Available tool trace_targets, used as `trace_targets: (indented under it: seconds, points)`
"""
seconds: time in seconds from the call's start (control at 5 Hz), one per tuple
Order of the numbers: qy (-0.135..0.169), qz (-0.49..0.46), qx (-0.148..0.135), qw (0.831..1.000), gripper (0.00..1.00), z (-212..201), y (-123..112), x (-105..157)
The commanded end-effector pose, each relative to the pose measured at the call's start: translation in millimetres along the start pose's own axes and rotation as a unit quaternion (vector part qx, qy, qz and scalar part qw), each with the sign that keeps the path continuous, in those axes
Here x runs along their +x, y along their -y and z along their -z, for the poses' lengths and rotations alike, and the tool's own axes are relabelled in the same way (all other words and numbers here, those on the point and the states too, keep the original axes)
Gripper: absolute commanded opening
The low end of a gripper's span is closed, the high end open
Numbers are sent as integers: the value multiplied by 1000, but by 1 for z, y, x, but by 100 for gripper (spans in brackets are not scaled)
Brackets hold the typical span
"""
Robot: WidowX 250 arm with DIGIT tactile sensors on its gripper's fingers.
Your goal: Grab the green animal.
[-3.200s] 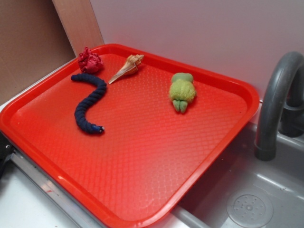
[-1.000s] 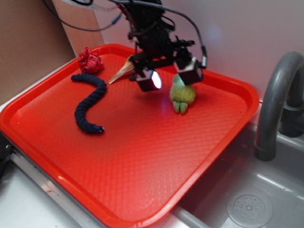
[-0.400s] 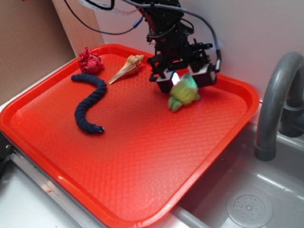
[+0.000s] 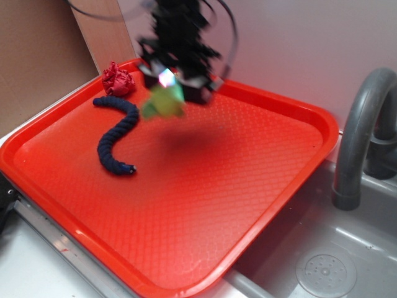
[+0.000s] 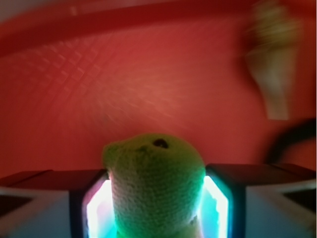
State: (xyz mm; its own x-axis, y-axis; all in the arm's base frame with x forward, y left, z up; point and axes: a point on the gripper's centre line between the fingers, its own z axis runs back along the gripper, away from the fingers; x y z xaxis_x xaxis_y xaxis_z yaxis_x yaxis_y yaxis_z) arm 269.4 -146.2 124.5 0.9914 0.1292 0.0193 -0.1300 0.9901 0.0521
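The green animal [image 4: 162, 102] is a small yellow-green plush. It hangs in my gripper [image 4: 169, 87] above the far left part of the red tray [image 4: 291, 99], blurred by motion. In the wrist view the plush [image 5: 156, 183] fills the gap between my two lit pads [image 5: 96, 213], head forward with a dark eye showing. The gripper [image 5: 156, 208] is shut on it, clear of the tray surface.
A dark blue braided rope [image 4: 116, 136] lies on the tray's left side and a red fabric ball [image 4: 117, 79] at its far left corner. A pale shell [image 5: 272, 59] shows blurred in the wrist view. A grey faucet [image 4: 360, 124] and sink [image 4: 325, 273] stand to the right.
The arm came down over the plush, closed on it, then lifted it and carried it left across the tray. The shell is now hidden behind the arm in the exterior view.
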Motion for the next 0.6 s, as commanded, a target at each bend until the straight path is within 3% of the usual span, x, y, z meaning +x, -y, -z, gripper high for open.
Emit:
trace_targets:
  seconds: [0.0, 0.2, 0.4]
  points:
    - [93, 33, -69, 993, 0, -99, -48, -42]
    - [110, -67, -85, 988, 0, -142, -83, -50]
    - [130, -152, -120, 973, 0, -157, -104, -52]
